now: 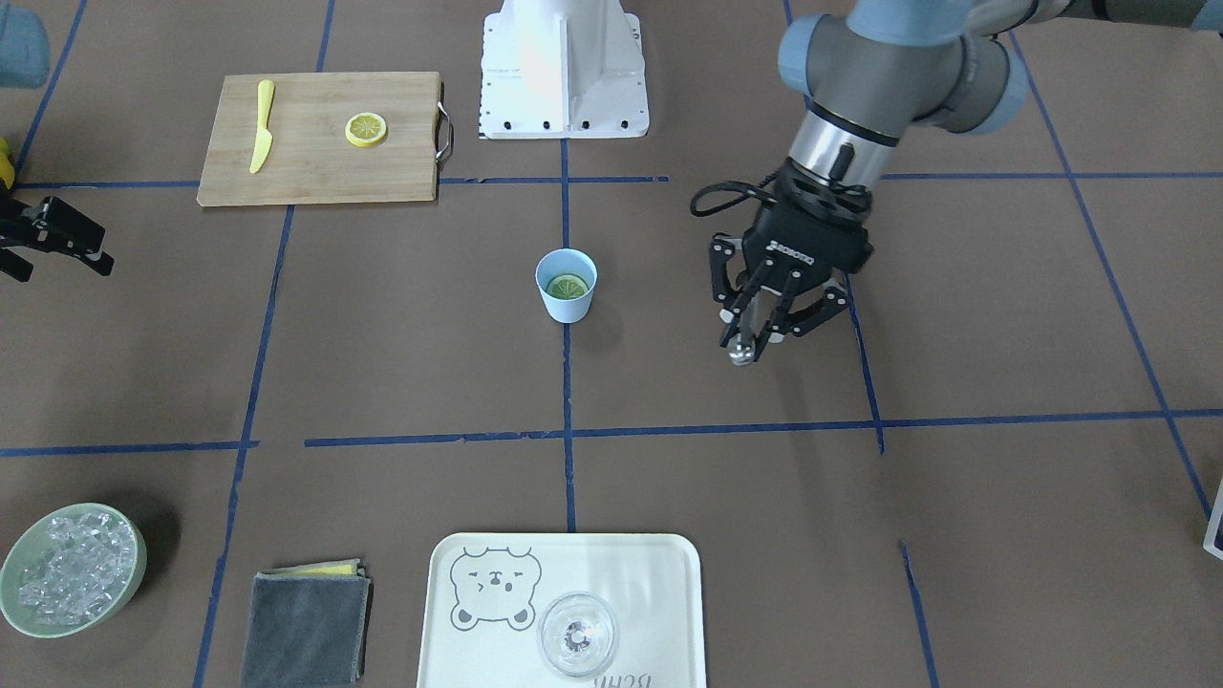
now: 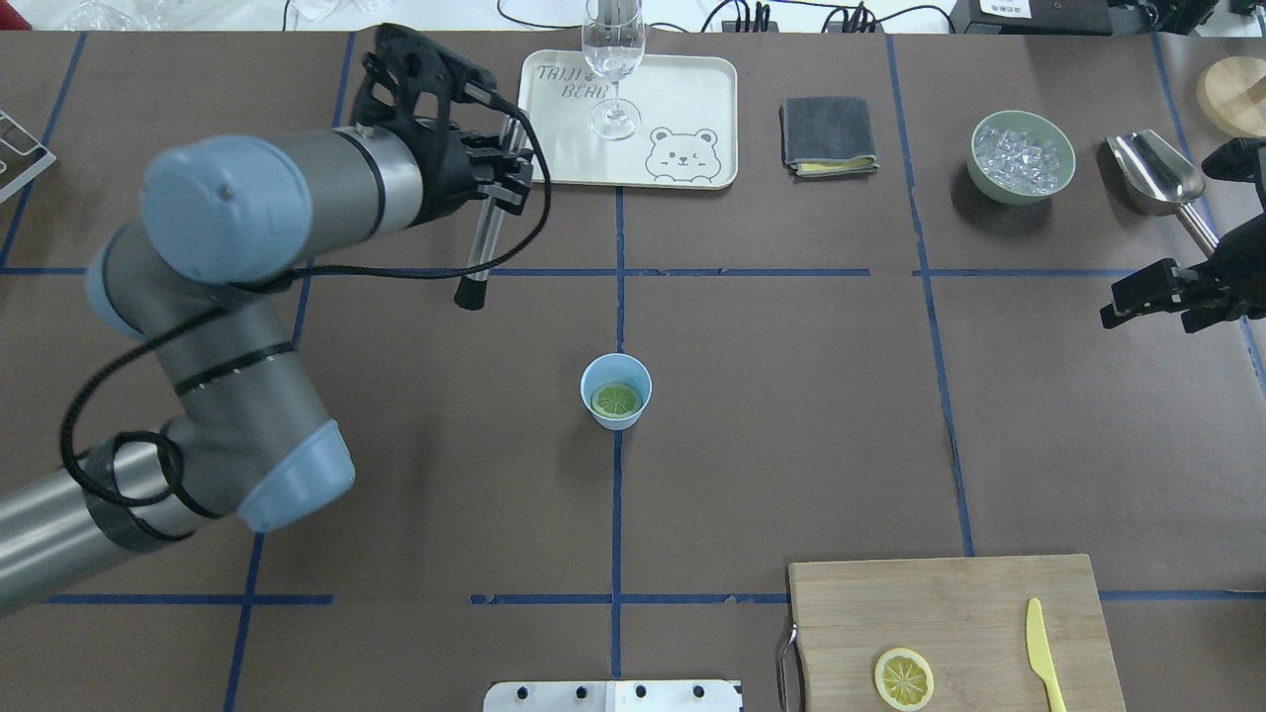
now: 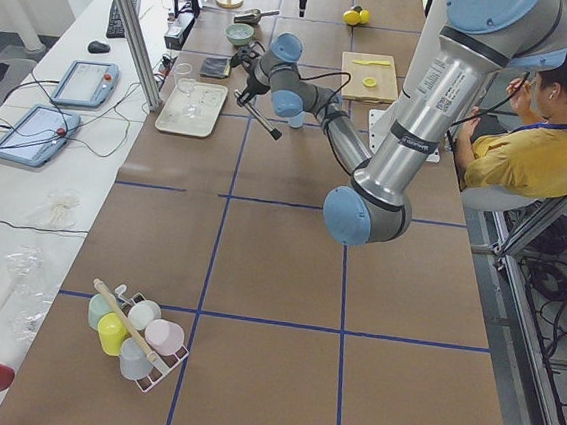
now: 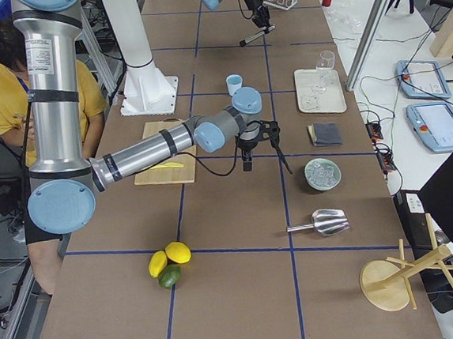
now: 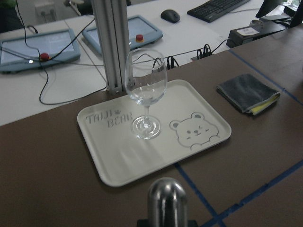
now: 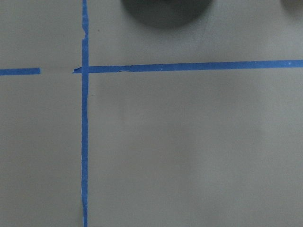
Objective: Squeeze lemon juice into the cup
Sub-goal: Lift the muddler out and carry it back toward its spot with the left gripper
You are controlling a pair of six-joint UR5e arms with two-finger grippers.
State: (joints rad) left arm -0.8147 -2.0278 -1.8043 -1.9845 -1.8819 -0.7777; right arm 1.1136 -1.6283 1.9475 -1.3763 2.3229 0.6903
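Observation:
The light-blue cup stands upright mid-table, also in the overhead view. One lemon slice lies flat inside it. A second lemon slice lies on the cutting board. My left gripper is shut on a metal rod with a black tip, held tilted above the table beside the cup, between it and the tray. My right gripper is open and empty above the table, far from the cup.
A wooden cutting board holds a yellow plastic knife. A white bear tray carries a clear glass. A grey cloth, a green bowl of ice and a metal scoop are also on the table.

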